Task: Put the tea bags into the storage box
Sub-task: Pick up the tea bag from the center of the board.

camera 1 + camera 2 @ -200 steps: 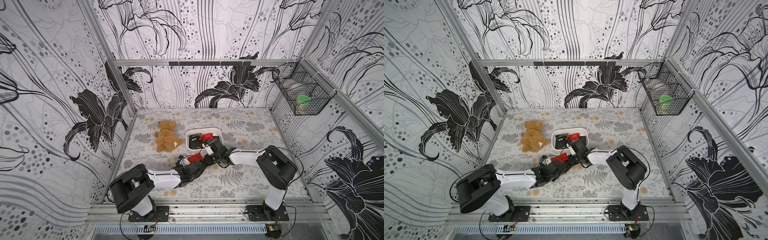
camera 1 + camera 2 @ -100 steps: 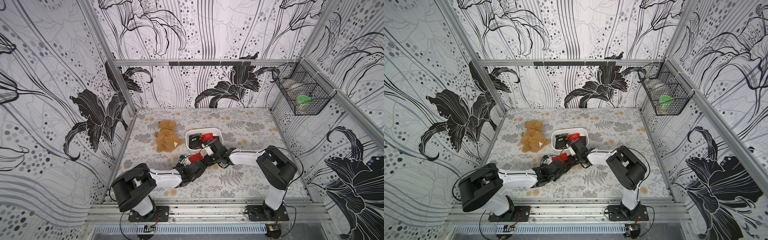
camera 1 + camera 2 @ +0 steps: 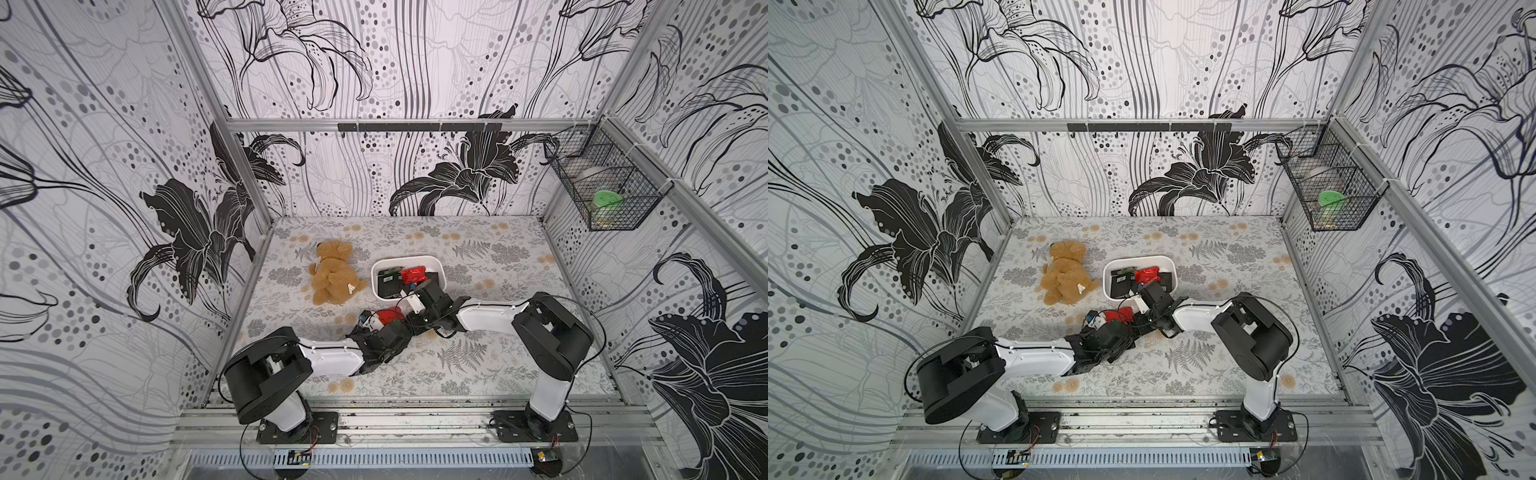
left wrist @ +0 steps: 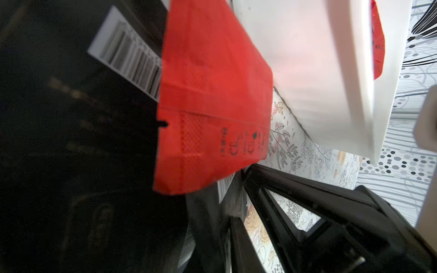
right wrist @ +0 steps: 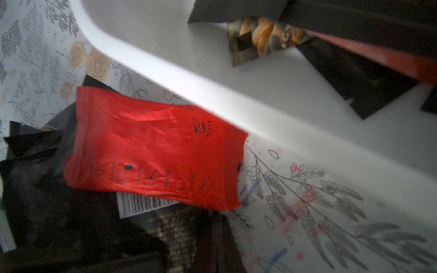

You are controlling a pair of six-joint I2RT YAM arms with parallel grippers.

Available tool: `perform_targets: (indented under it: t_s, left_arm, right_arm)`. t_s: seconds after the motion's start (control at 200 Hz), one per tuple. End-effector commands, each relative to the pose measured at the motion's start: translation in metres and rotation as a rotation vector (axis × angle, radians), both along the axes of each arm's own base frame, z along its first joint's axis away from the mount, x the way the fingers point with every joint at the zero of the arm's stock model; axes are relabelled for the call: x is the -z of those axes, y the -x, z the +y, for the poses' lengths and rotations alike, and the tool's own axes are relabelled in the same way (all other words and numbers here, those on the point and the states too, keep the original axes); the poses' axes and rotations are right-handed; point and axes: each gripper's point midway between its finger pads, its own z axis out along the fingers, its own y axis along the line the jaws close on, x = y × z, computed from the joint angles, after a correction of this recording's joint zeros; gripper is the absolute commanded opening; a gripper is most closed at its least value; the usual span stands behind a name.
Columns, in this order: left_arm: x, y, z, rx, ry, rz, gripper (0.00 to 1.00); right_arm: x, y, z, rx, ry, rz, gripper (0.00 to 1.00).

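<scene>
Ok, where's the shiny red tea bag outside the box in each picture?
In a top view: the shiny red foil tea bag lies just in front of the white plastic storage box.
In a top view: same spot, before the box.
Left wrist: big, mid-picture.
Right wrist: mid-picture.
Shared landmark: the box's white wall beside it.

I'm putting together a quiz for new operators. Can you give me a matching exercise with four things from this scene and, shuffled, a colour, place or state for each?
Things
1. teddy bear
2. storage box
3. wire basket
4. loose red tea bag

Descriptions
A. black mesh, mounted on a wall
B. white plastic, rounded corners
C. brown plush
D. foil, lying on black sachets

Pairs: 1-C; 2-B; 3-A; 4-D
</scene>
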Motion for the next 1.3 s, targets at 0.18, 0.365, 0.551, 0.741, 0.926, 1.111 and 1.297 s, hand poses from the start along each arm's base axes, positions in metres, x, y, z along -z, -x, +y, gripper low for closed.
perform_targets:
  t_s: [0.18, 0.365, 0.551, 0.741, 0.926, 1.111, 1.297]
  left_arm:
    - [-0.015, 0.008, -0.001, 0.021, 0.045, -0.022, 0.06]
    - [-0.024, 0.016, 0.005, 0.035, 0.038, -0.033, 0.00]
    - [-0.040, 0.025, 0.023, 0.050, -0.018, -0.061, 0.00]
    - [-0.080, 0.019, 0.046, 0.061, -0.193, -0.123, 0.00]
    - [-0.125, 0.002, 0.034, 0.083, -0.205, -0.234, 0.00]
    - [-0.162, -0.029, 0.019, 0.071, -0.205, -0.332, 0.00]
    - [-0.169, -0.073, 0.000, 0.095, -0.153, -0.332, 0.00]
  right_arm:
    - [-0.004, 0.006, -0.005, -0.014, 0.013, -0.014, 0.01]
    - [-0.013, -0.002, -0.017, 0.044, 0.035, -0.080, 0.01]
    - [-0.042, -0.011, -0.034, 0.137, 0.011, -0.191, 0.02]
    - [-0.072, -0.014, -0.056, 0.240, -0.035, -0.306, 0.08]
    - [-0.092, -0.014, -0.075, 0.313, -0.069, -0.391, 0.13]
    - [-0.103, -0.012, -0.086, 0.349, -0.094, -0.432, 0.16]
    - [-0.105, -0.012, -0.087, 0.358, -0.105, -0.441, 0.22]
